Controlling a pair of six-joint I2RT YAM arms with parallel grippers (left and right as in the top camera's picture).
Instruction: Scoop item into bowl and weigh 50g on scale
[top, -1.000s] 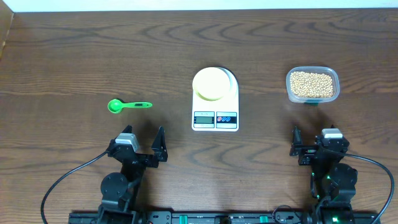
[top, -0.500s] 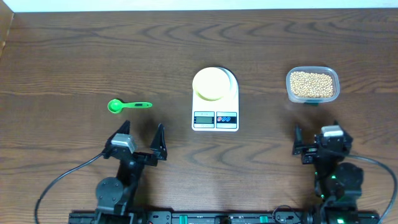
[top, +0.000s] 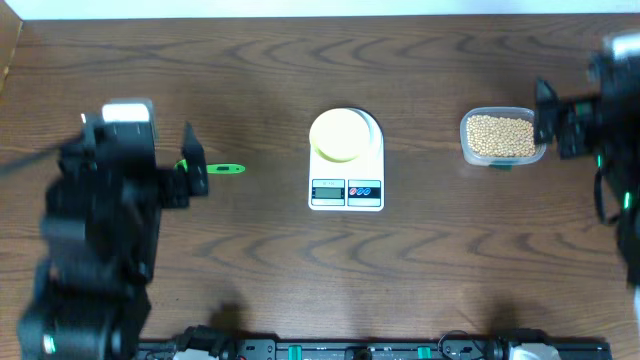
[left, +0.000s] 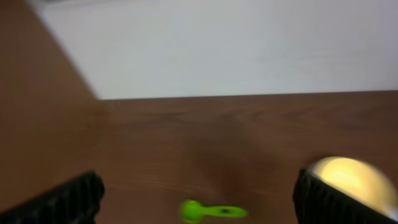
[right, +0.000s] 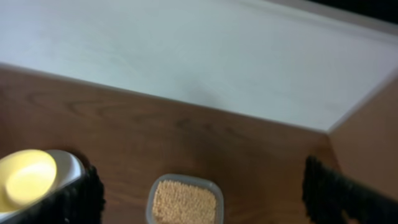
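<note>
The pale yellow bowl (top: 338, 133) stands on the white scale (top: 346, 190) at the table's middle. Tan beans (top: 500, 135) fill a clear tub (top: 466, 150) to the right. A green spoon (top: 226, 169) lies left of the scale, its head hidden under my left arm. My left gripper (top: 140, 145) is open and empty, raised above the spoon; the left wrist view shows the spoon (left: 211, 211) between the fingers (left: 198, 186) and the bowl (left: 348, 177) at right. My right gripper (top: 590, 115) is open, raised right of the tub. Its wrist view shows beans (right: 185, 204), bowl (right: 28, 177) and fingers (right: 202, 180).
The dark wooden table (top: 300, 60) ends at a white wall along its far edge (right: 186, 56). A wooden side panel (right: 373, 137) rises at the table's right end.
Both arms have risen from their rest near the front edge and swung toward the far side. The left now hangs over the spoon, the right beside the tub. Spoon, scale, bowl and tub have not moved.
</note>
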